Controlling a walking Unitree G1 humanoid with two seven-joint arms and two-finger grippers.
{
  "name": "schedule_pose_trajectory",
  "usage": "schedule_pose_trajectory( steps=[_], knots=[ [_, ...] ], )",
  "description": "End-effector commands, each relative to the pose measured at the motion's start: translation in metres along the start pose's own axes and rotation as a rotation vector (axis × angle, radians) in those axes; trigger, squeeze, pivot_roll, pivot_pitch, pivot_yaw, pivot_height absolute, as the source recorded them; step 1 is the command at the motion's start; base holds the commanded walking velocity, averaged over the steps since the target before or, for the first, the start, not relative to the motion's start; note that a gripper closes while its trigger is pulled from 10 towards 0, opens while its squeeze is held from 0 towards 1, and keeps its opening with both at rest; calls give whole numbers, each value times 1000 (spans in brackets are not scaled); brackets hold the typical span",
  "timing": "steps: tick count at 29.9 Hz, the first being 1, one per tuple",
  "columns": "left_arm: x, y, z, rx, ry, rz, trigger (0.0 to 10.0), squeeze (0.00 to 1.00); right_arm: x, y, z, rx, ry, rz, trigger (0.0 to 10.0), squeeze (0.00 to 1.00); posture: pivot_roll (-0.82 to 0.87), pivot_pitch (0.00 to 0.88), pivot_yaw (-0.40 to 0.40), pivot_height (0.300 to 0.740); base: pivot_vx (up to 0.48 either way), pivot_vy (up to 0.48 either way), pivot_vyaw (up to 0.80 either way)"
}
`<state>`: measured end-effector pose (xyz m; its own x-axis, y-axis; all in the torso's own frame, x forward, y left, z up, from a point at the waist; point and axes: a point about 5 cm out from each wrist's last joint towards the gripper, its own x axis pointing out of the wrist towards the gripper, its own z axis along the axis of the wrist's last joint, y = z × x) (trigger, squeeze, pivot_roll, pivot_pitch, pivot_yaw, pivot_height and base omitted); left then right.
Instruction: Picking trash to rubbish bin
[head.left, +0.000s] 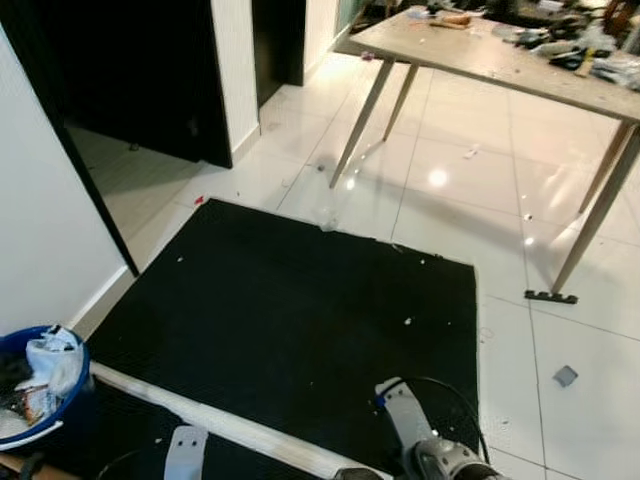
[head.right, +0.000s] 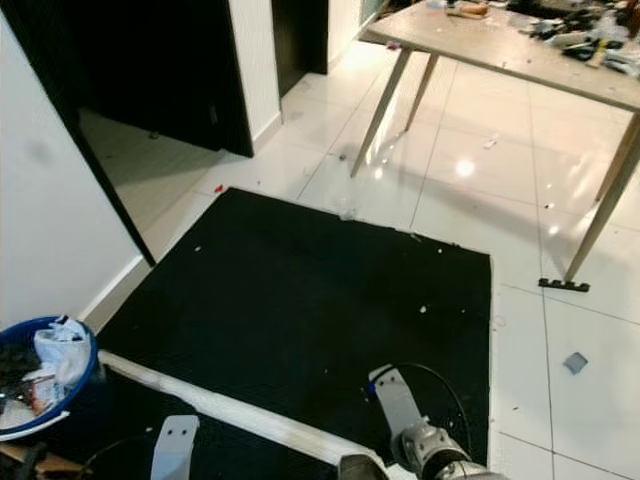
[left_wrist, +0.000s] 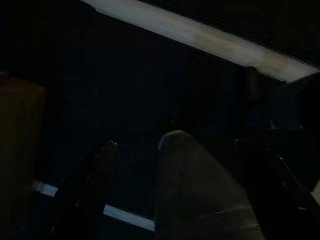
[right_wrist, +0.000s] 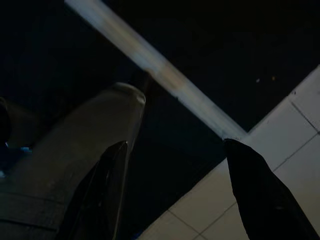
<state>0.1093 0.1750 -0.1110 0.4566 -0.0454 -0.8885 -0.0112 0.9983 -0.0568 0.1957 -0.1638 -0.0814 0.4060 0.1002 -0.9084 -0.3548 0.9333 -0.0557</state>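
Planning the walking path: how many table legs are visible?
4: two angled legs at the table's left end, two at right.

The right gripper hangs over the near edge of the floor mat, a strip lying across the mat beneath it. Far to its left stands the rubbish bin against the wall. The table stands well ahead of it, beyond the mat.
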Motion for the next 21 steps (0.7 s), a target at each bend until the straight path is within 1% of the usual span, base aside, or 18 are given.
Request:
schedule_pose_trajectory(
  steps=[1,21],
  knots=[
    [2,-1,8,12,-18,-5,10000,0,-1,-4,-4,12,11,-12,10000,0,14,18,6,740,356,0,-781],
    [1,-3,1,5,-8,-10,10000,0,-1,-3,-8,-15,24,-3,10000,0,33,25,-7,740,367,0,-781]
  ],
)
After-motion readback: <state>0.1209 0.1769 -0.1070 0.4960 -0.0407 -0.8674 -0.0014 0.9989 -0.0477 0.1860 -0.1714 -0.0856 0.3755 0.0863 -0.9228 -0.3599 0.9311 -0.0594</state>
